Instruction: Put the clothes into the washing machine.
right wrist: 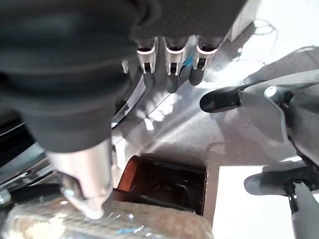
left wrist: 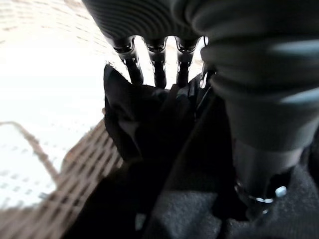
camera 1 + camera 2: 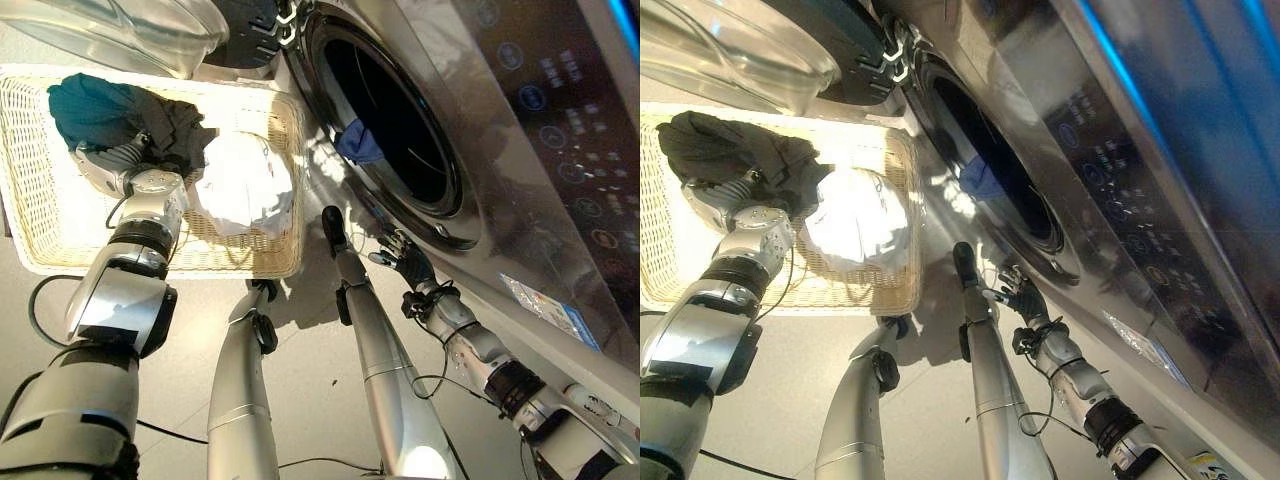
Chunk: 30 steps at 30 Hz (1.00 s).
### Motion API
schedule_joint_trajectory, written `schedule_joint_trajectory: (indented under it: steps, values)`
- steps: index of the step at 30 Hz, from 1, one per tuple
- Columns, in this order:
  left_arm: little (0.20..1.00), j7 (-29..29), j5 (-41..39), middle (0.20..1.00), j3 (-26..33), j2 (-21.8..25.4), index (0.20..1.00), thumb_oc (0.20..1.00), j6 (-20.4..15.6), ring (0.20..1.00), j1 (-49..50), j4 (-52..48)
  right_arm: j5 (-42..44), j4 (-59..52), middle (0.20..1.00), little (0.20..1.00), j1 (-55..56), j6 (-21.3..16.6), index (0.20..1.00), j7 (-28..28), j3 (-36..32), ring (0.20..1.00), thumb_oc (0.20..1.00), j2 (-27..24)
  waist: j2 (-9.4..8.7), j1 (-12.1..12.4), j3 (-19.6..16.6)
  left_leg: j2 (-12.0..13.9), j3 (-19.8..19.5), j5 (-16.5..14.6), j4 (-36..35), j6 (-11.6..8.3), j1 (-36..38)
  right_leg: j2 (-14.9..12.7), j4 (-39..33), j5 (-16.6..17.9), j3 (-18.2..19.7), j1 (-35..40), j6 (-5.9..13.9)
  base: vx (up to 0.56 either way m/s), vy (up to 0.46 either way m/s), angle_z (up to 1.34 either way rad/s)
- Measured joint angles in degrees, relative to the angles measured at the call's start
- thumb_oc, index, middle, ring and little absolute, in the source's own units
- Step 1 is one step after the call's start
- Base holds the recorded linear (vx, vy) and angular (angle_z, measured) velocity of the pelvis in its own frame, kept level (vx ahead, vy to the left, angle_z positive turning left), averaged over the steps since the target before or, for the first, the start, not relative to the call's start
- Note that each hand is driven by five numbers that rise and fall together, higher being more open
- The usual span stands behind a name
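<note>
A wicker basket [image 3: 40,200] stands on the floor left of the washing machine. In it lie a dark teal garment [image 3: 100,110] and a white garment [image 3: 240,185]. My left hand [image 3: 130,165] is down in the basket, its fingers [image 2: 157,64] and thumb closed into the folds of the dark garment [image 2: 149,129]. A blue garment [image 3: 358,143] lies just inside the round drum opening [image 3: 400,120]. My right hand [image 3: 405,262] hovers low by the opening's rim, fingers relaxed and empty.
The machine's glass door [image 3: 120,30] is swung open above the basket's far side. The control panel [image 3: 560,100] runs along the right. Pale floor [image 3: 310,360] lies between the basket and the machine's front.
</note>
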Motion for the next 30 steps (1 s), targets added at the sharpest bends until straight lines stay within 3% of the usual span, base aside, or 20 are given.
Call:
schedule_joint_trajectory:
  steps: [1,10,14,20,24,27,28,30]
  values:
    - [0.200,-0.80,-0.03,0.200,-0.70,-0.05,0.200,0.200,-0.06,0.200,0.10,0.09,0.04,-0.13,1.000,1.000,0.02,-0.01,1.000,0.02,0.03,1.000,1.000,0.01,-0.05,0.00,-0.03,0.02,0.00,0.15,0.10,0.17,-0.10,0.04,0.32,0.20,0.00,-0.16,-0.30,0.00,0.008,0.06]
    - [0.200,-6.48,-2.05,0.200,-2.70,2.54,0.200,0.200,-2.66,0.200,-0.39,-0.73,0.07,-0.41,1.000,1.000,-0.38,1.03,1.000,0.50,-1.62,1.000,1.000,0.11,-0.36,0.15,-0.10,-0.54,-0.44,-0.03,1.16,0.09,-1.66,0.41,2.15,-0.78,1.57,-1.95,0.57,0.00,0.010,0.03]
    - [0.200,-7.32,-5.86,0.200,-2.45,1.32,0.200,0.200,-6.95,0.200,0.22,-0.92,0.06,-0.64,1.000,1.000,-0.37,1.12,1.000,0.75,-1.74,1.000,1.000,0.27,-0.40,0.13,-0.12,-1.00,-0.26,0.37,0.49,0.30,-0.93,0.17,1.91,-0.58,2.14,-1.42,0.90,-0.04,-0.014,0.02]
    - [0.200,-7.77,-13.14,0.200,1.87,-2.79,0.200,0.200,-17.82,0.200,3.44,-7.28,-0.10,-2.44,1.000,1.000,0.79,1.06,1.000,1.74,-1.86,1.000,1.000,0.80,-0.64,-0.02,-0.25,-1.68,-0.39,1.19,-1.63,0.70,1.35,-0.25,1.20,-0.51,2.54,0.61,1.25,-0.06,-0.047,0.04]
    - [0.200,-7.00,-13.57,0.200,3.07,-4.24,0.200,0.200,-22.49,0.200,7.89,-11.99,-1.05,-3.60,1.000,1.000,2.93,1.03,1.000,2.17,-1.69,1.000,1.000,2.53,-1.03,0.44,-0.08,-1.92,-0.79,2.15,-4.43,0.29,5.22,-0.39,-0.42,-0.24,2.29,4.16,0.88,-0.09,-0.078,0.05]
    - [0.200,-6.43,-13.41,0.200,3.13,-4.60,0.200,0.200,-23.91,0.200,10.01,-15.56,-2.52,-5.64,1.000,1.000,4.06,0.92,1.000,2.73,-1.83,1.000,1.000,2.63,-1.03,1.52,-0.08,-1.95,-1.48,2.90,-6.17,0.21,7.22,-0.48,-1.42,-0.27,1.63,6.10,0.86,-0.10,-0.087,0.07]
    - [0.200,-6.21,-12.72,0.200,3.32,-4.62,0.200,0.200,-26.06,0.200,13.75,-20.64,-4.95,-7.56,1.000,1.000,4.82,0.75,1.000,3.10,-1.80,1.000,1.000,2.68,-1.03,1.74,-0.08,-1.97,-1.85,3.59,-7.60,-0.17,9.19,-0.43,-2.23,-0.14,1.30,7.91,0.51,-0.11,-0.107,0.12]
    - [0.200,-6.21,-12.53,0.200,3.33,-4.68,0.200,0.200,-26.63,0.200,14.85,-21.62,-5.99,-8.15,1.000,1.000,4.94,0.74,1.000,3.17,-1.80,1.000,1.000,2.71,-1.03,2.02,-0.08,-1.95,-2.10,3.92,-8.06,-0.29,9.99,-0.40,-2.39,-0.09,1.11,8.61,0.34,-0.07,-0.074,0.08]
